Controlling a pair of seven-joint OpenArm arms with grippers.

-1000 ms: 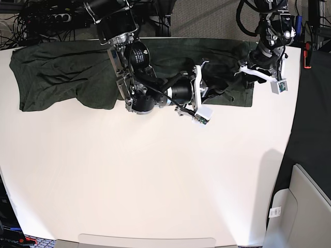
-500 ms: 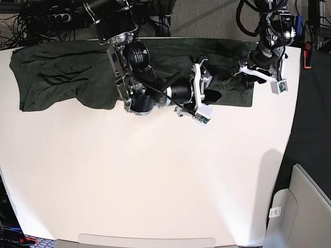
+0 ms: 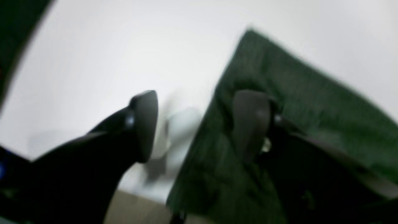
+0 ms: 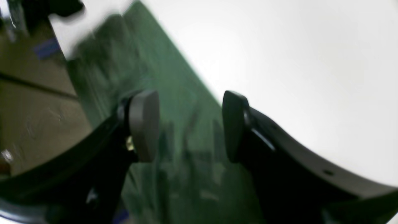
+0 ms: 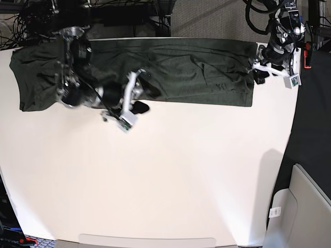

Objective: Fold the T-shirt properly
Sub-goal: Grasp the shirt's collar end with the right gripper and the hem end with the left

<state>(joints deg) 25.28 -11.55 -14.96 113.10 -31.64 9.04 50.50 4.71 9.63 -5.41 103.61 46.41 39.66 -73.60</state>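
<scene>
The dark olive-green T-shirt [image 5: 196,70] lies spread in a long band along the far edge of the white table [image 5: 165,175]. Its left part [image 5: 36,77] is still bunched. My right gripper [image 5: 143,93] hovers at the shirt's near hem, left of centre. In the right wrist view it [image 4: 189,124] is open, with the shirt [image 4: 174,93] under the gap and nothing pinched. My left gripper [image 5: 257,71] is at the shirt's right end. It [image 3: 199,124] is open too, one finger [image 3: 252,121] over the shirt's [image 3: 311,105] edge and the other over bare table.
Cables and black equipment [image 5: 119,13] crowd the floor behind the table. A black surface [image 5: 313,113] runs along the right side, with a grey bin [image 5: 305,206] at the near right corner. The table's far edge runs just behind the shirt.
My right arm has swung left along the shirt and its gripper has opened. The left gripper has shifted a little at the shirt's right end. The shirt's right half lies as before.
</scene>
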